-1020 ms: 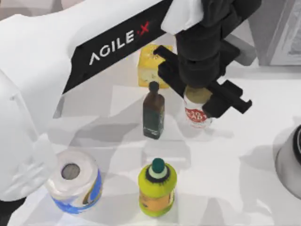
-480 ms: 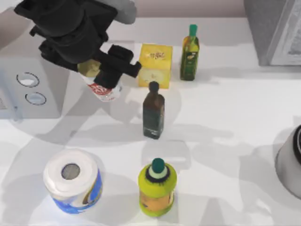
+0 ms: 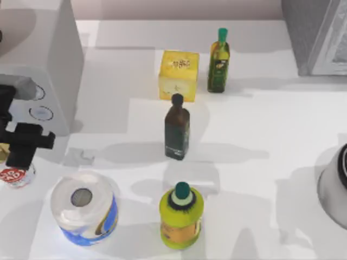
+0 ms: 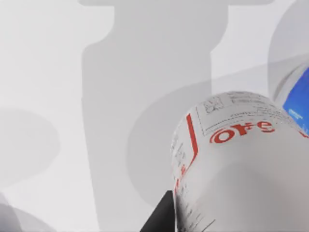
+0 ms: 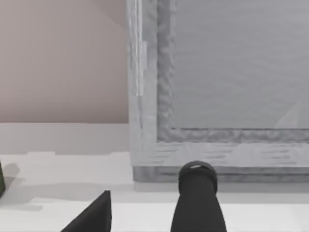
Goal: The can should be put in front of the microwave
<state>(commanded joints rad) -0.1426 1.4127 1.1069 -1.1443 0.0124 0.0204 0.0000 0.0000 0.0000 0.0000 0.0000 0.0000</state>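
My left gripper [image 3: 16,154] sits at the surface's left edge, jaws pinching the small white cylindrical can with the red label [image 3: 13,174], which is in front of the large light grey microwave with two round dials [image 3: 38,81] and close beside the white paper roll in blue wrap [image 3: 84,208]. I cannot tell whether the can's base touches the white surface [image 3: 244,179]. Letting go while it hangs or tilts could topple it, sending it into the roll or off the edge. My right gripper [image 5: 145,212] is parked before the darker grey appliance [image 5: 217,87].
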